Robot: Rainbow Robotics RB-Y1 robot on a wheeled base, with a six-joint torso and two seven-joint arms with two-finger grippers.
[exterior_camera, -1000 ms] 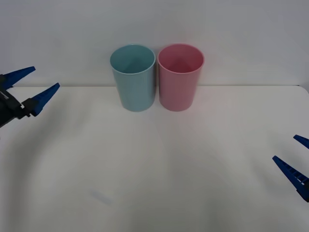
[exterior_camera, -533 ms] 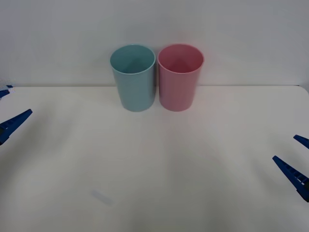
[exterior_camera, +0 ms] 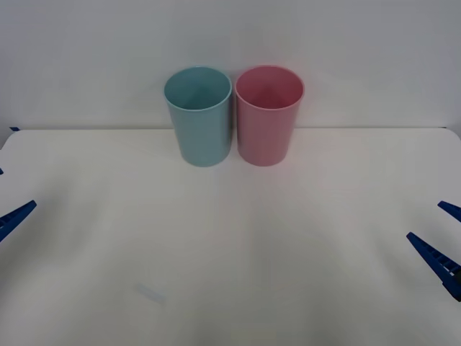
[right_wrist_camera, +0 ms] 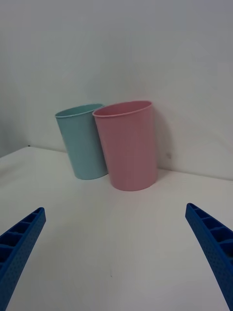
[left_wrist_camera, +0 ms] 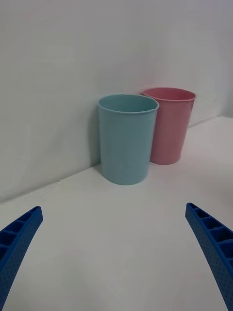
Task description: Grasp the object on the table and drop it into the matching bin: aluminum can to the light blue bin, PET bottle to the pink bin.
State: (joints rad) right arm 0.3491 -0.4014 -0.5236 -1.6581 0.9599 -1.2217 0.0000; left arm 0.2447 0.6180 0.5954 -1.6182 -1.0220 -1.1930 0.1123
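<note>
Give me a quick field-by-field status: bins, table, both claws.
light blue bin: upright at the table's far edge, on the robot's left of the pink one
pink bin: upright, right beside it, sides about touching
table: white; no can seen on it
left claw: open, raised at the table's left edge
right claw: open, raised at the right edge

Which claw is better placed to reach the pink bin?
Right, likely: pink bin stands on the right claw's side, light blue bin on the left claw's. Both open.
</note>
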